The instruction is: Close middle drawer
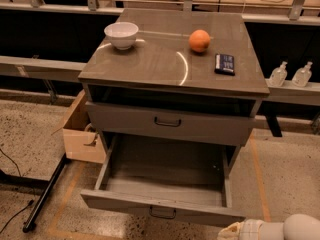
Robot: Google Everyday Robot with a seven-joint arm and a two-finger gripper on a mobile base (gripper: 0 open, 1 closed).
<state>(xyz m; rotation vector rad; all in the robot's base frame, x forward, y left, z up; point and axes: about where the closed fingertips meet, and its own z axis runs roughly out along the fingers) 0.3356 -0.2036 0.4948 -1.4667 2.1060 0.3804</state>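
Note:
The middle drawer (165,176) is pulled far out of the grey-brown cabinet (150,66) and shows an empty inside. Its flat front (125,203) faces me, with a small dark handle (162,212) on it. Above it, another drawer (200,126) with a dark handle sits nearly flush, with a dark gap over it. My gripper (234,231) is at the bottom edge of the view, just below and right of the open drawer's front right corner, on a white arm (295,229). I see no contact with the drawer front.
On the cabinet top stand a white bowl (121,34), an orange (199,40) and a small dark device (224,64). A cardboard box (82,134) and a black pole (45,194) lie to the left. Two bottles (291,75) stand on the right ledge.

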